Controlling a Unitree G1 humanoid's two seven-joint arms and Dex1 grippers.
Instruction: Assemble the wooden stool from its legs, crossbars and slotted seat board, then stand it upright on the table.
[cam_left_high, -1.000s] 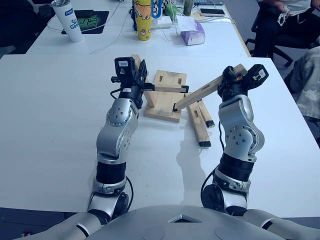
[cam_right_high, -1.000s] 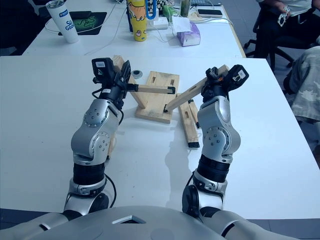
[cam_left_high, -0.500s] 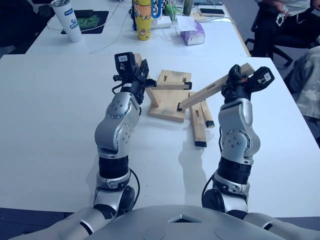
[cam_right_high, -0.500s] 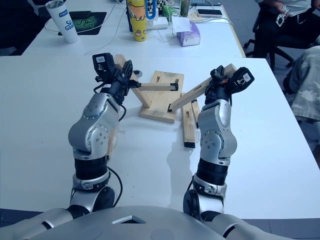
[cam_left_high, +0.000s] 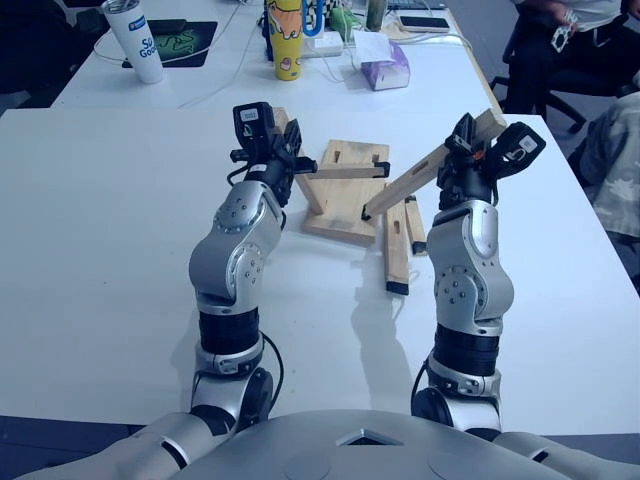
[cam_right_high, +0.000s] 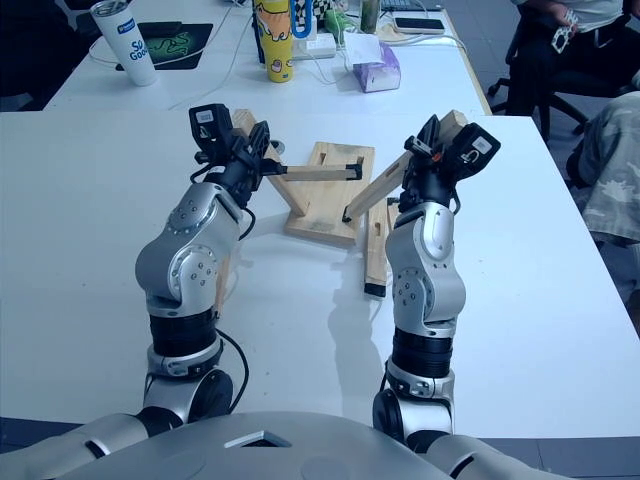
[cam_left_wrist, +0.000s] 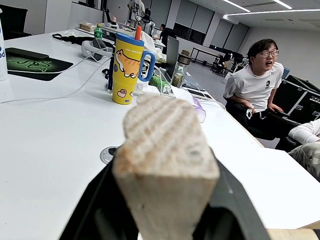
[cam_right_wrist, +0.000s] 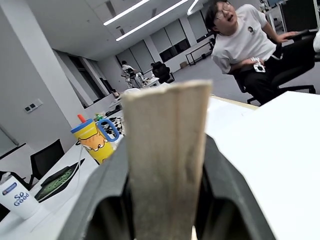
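My left gripper (cam_left_high: 281, 160) is shut on a wooden leg (cam_left_high: 298, 180) whose end shows between its dark fingers (cam_left_wrist: 100, 210) in the left wrist view. A crossbar (cam_left_high: 345, 172) sticks out from that leg over the slotted seat board (cam_left_high: 345, 208), which lies flat mid-table. My right gripper (cam_left_high: 462, 165) is shut on a second leg (cam_left_high: 420, 180). That leg slopes down to the left, its lower end by the board's right edge, and it (cam_right_wrist: 165, 150) sits between the grey fingers (cam_right_wrist: 100, 200). Two more legs (cam_left_high: 396, 250) lie beside the board.
The neighbouring table behind holds a white tumbler (cam_left_high: 135, 40), a black mat (cam_left_high: 185, 40), a yellow cup (cam_left_high: 287, 40) and a tissue pack (cam_left_high: 385, 68). A person sits at the far right (cam_left_high: 560, 40). Bare tabletop stretches to the left and in front of the board.
Both grippers have shifted a little right and farther away with their legs. The right leg now tilts steeper, and the seat board has slid slightly right with the left leg.
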